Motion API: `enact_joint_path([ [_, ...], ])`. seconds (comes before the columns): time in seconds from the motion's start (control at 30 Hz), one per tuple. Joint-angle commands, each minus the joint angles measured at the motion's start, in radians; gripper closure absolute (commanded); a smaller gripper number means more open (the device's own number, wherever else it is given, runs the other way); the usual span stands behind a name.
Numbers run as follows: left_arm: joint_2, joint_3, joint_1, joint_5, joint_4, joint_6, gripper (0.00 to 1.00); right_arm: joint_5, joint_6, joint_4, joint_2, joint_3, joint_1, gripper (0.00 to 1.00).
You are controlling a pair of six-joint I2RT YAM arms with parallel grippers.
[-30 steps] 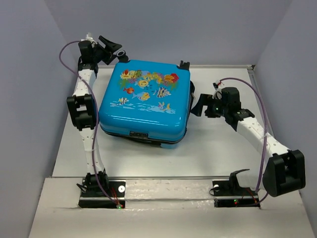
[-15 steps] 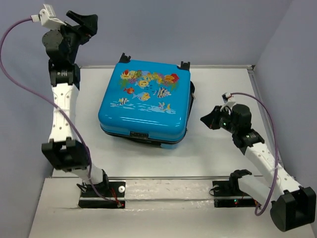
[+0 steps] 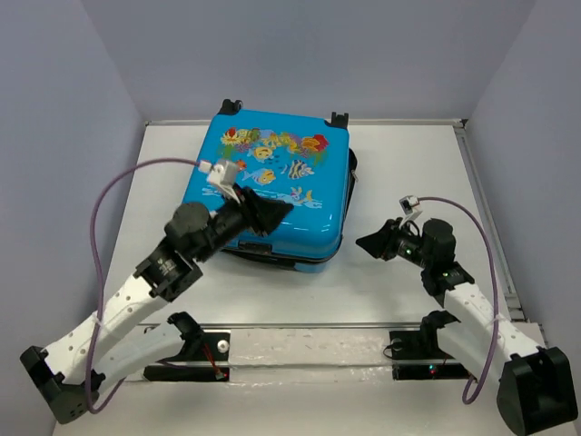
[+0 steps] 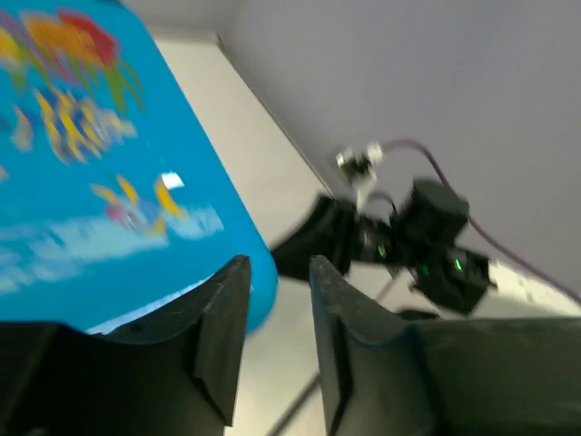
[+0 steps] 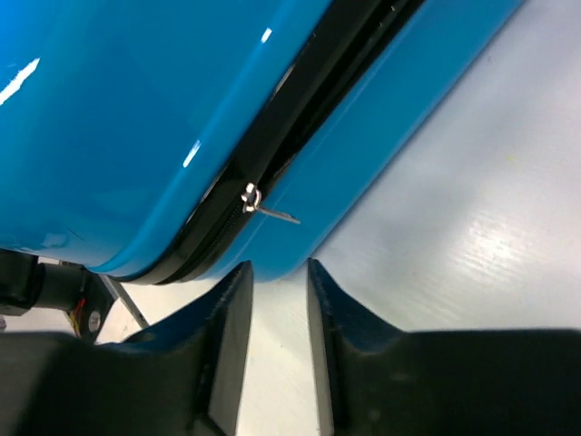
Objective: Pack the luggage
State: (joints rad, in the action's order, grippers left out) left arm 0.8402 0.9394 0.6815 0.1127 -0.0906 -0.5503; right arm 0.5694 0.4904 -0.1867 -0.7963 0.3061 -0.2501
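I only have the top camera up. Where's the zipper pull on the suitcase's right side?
Observer: The right wrist view shows a small silver zipper pull on the black seam of the luggage, sticking out.
Operator: Is the right gripper holding it?
Observer: No. The right gripper is open and empty; the pull lies ahead of its fingertips, untouched.
Operator: And the left?
Observer: The left wrist view shows the left gripper open and empty, a corner of the printed lid ahead of its fingertips.
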Motion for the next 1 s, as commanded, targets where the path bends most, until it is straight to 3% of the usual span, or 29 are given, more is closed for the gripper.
enact_joint_path([
  [0.0,-0.159,-0.210,0.291,-0.174,-0.006,-0.088,0.60,0.027,-0.012,-0.233,-0.061,0.005,-0.009,0.60],
  [0.07,-0.173,-0.307,0.416,-0.286,-0.017,-0.115,0.62,0.063,-0.024,-0.285,-0.135,0.002,-0.018,0.57],
  [0.1,-0.177,-0.367,0.543,-0.374,-0.024,-0.140,0.62,0.092,-0.029,-0.342,-0.159,-0.001,-0.018,0.56],
  [0.23,-0.148,-0.477,0.766,-0.510,-0.040,-0.206,0.64,0.150,-0.079,-0.390,-0.262,0.007,-0.028,0.53],
  [0.33,-0.121,-0.571,0.808,-0.533,-0.064,-0.292,0.64,0.161,-0.092,-0.425,-0.297,0.002,-0.037,0.53],
  [0.5,-0.141,-0.677,0.765,-0.642,-0.046,-0.382,0.58,0.182,-0.072,-0.539,-0.314,-0.035,-0.037,0.52],
  [0.73,-0.139,-0.726,0.448,-0.389,-0.185,-0.254,0.55,0.213,-0.136,-0.568,-0.392,-0.001,-0.037,0.51],
  [0.97,0.020,-0.645,0.398,-0.358,-0.253,-0.160,0.54,0.228,-0.185,-0.527,-0.423,0.040,-0.037,0.51],
])
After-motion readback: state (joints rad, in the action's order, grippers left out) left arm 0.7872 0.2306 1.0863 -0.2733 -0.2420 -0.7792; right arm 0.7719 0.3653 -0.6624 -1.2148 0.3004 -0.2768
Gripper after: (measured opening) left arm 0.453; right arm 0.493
